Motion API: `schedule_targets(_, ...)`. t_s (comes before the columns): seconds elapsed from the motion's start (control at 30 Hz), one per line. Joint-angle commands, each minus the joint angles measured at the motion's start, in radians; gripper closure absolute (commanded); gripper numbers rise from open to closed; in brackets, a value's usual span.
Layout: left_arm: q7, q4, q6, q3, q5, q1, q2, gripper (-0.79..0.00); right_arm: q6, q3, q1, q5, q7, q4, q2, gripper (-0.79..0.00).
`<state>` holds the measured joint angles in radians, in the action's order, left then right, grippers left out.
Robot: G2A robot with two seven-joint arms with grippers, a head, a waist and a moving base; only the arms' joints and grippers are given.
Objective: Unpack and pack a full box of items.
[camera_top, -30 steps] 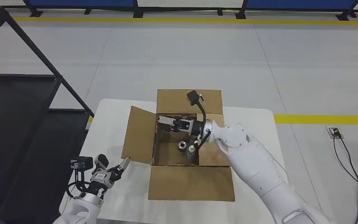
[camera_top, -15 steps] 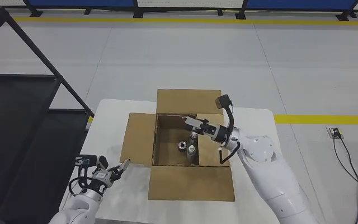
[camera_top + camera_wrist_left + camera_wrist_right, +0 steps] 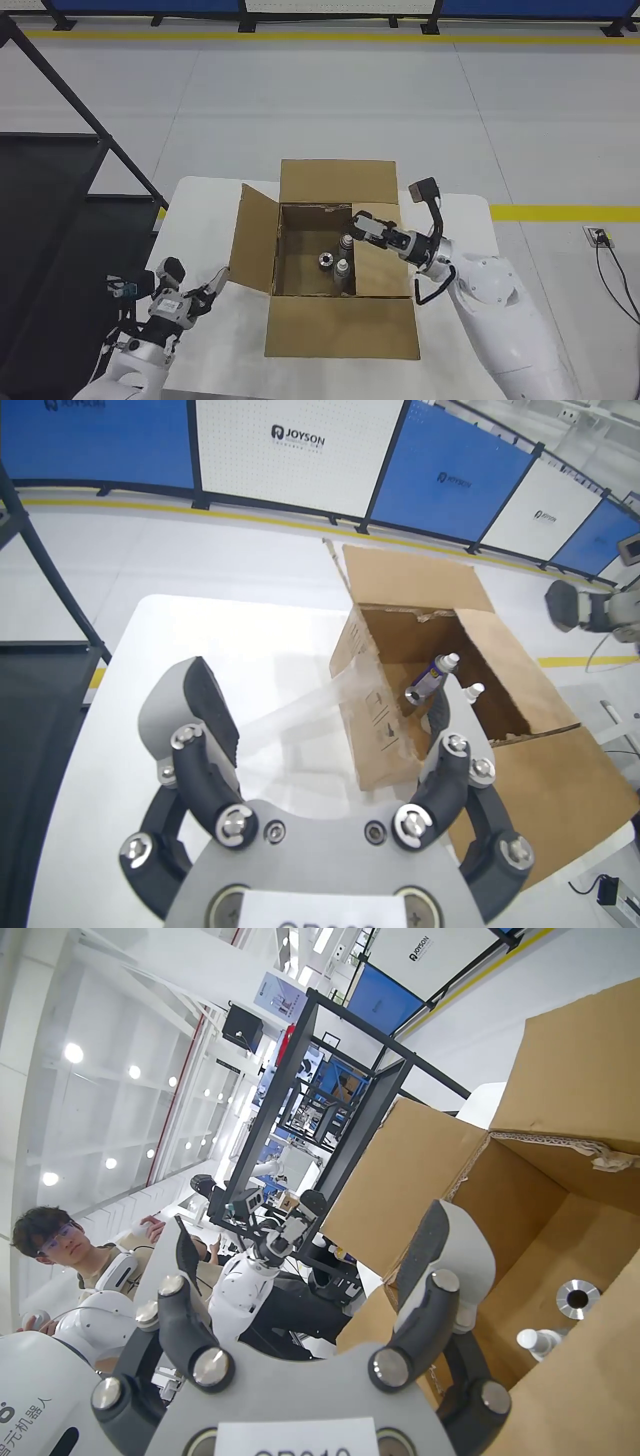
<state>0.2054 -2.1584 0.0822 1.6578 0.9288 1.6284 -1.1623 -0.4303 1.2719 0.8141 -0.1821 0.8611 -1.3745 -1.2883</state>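
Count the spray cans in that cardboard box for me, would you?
2. One spray can stands with its white cap showing. The other spray can stands right beside it, white cap up. Both sit inside the open cardboard box, whose walls may hide more.

Right arm (image 3: 490, 300) first: smooth white shell, fat and rounded, a black cable (image 3: 440, 285) looping at the wrist and a black camera block (image 3: 424, 190) up on a stalk. Left arm (image 3: 135, 370), same white casing, black wires at its wrist. Close in on the left gripper (image 3: 322, 685): grey metal plate (image 3: 320, 850), black link bars (image 3: 200, 780), bright silver screws (image 3: 232, 825) at every pivot, white-backed fingers (image 3: 160, 710) with dark ribbed pads (image 3: 212, 700). Right gripper (image 3: 310, 1218), identical build, and there's a white printed label (image 3: 297, 1435) on its plate, dark lettering on the white shell beside it.
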Motion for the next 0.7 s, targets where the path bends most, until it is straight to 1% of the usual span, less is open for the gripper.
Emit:
schedule_targets(0.0,0.007,-0.064,0.020,0.001,0.006,0.009,0.001,-0.785,-0.006,0.026,0.011,-0.003,-0.002,-0.005,0.006,-0.785)
schedule_targets(0.07,0.036,-0.115,0.052,-0.009,0.007,0.009,0.002,-0.785,-0.016,0.056,0.028,-0.007,0.002,-0.015,0.014,-0.785)
schedule_targets(0.13,0.082,-0.146,0.087,-0.032,0.007,-0.007,0.005,-0.785,-0.030,0.093,0.054,-0.013,0.002,-0.028,0.022,-0.785)
schedule_targets(0.2,0.143,-0.157,0.121,-0.076,0.010,-0.044,0.006,-0.785,-0.047,0.136,0.085,-0.023,0.005,-0.043,0.032,-0.785)
schedule_targets(0.27,0.211,-0.142,0.142,-0.137,0.005,-0.105,0.007,-0.785,-0.067,0.183,0.122,-0.038,0.007,-0.057,0.042,-0.785)
schedule_targets(0.33,0.280,-0.101,0.151,-0.215,-0.024,-0.186,0.004,-0.785,-0.087,0.230,0.161,-0.057,0.014,-0.068,0.051,-0.785)
schedule_targets(0.4,0.332,-0.037,0.136,-0.295,-0.040,-0.285,-0.003,-0.785,-0.106,0.275,0.199,-0.073,0.019,-0.076,0.060,-0.785)
schedule_targets(0.47,0.376,0.051,0.121,-0.372,-0.135,-0.389,-0.014,-0.785,-0.115,0.319,0.236,-0.087,0.013,-0.078,0.068,-0.785)
schedule_targets(0.5,0.397,0.101,0.116,-0.402,-0.188,-0.441,-0.020,-0.785,-0.103,0.342,0.256,-0.090,-0.021,-0.076,0.070,-0.785)
schedule_targets(0.53,0.435,0.154,0.120,-0.431,-0.263,-0.490,-0.026,-0.785,-0.103,0.342,0.256,-0.090,-0.021,-0.076,0.070,-0.785)
schedule_targets(0.57,0.450,0.171,0.122,-0.438,-0.285,-0.507,-0.028,-0.785,-0.103,0.342,0.256,-0.090,-0.021,-0.076,0.070,-0.785)
schedule_targets(0.67,0.450,0.171,0.122,-0.438,-0.285,-0.507,-0.028,-0.785,-0.103,0.342,0.256,-0.090,-0.021,-0.076,0.070,-0.785)
